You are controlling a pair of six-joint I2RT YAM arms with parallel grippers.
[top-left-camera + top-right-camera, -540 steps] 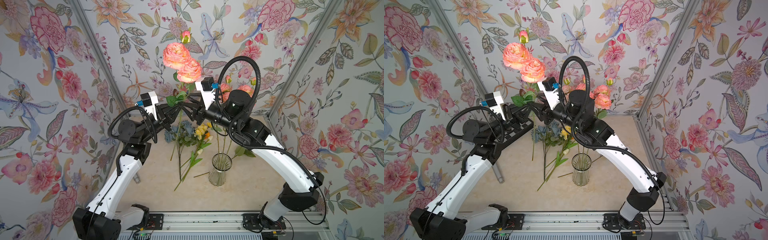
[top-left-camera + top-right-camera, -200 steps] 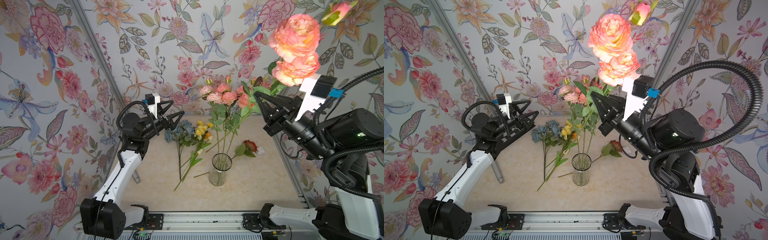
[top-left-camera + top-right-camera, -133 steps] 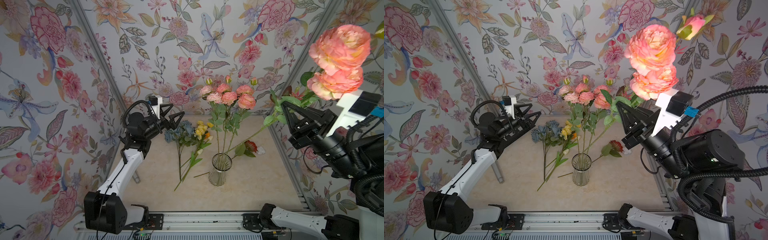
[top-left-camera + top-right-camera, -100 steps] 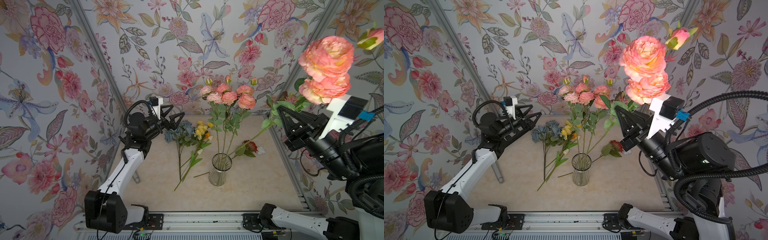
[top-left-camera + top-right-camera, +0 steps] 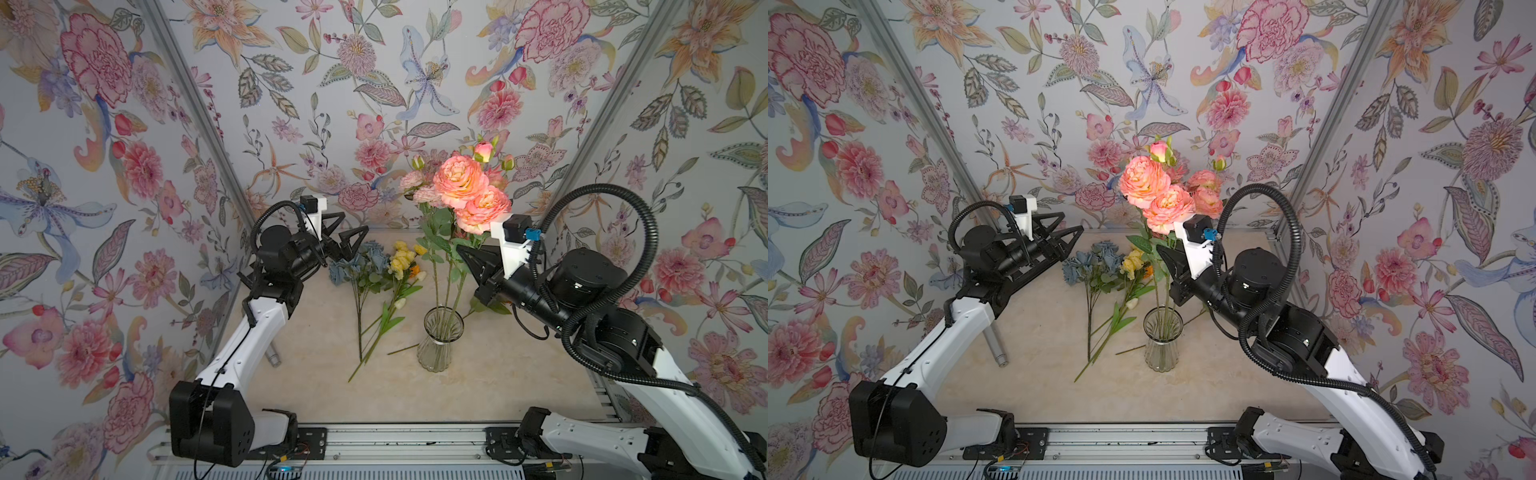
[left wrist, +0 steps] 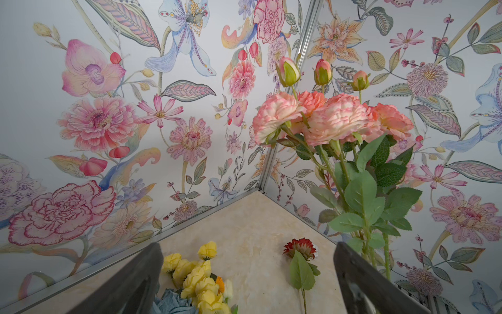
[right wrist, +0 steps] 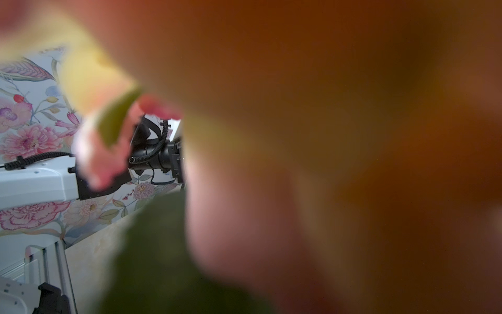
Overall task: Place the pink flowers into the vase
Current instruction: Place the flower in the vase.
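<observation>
- Left wrist view is showing the pink flowers [image 6: 336,119] standing upright at the right, buds topping the blooms. The left gripper [image 6: 247,244] is gaping wide, with nothing between its fingers.
- In both top views the left gripper is hovering at the far left, above the blue bunch [image 5: 361,262] lying on the table [image 5: 478,386].
- The right gripper [image 5: 466,253] is pinching shut on one pink spray [image 5: 459,183], its blooms sitting just above the fingers, over the vase [image 5: 434,357].
- The vase is standing near the centre, holding several pink stems (whether the gripped stem's lower end is reaching inside, I cannot tell).
- Yellow stems [image 5: 401,259] are lying between the blue bunch and the vase.
- Right wrist view is mostly being filled by blurred petals.
</observation>
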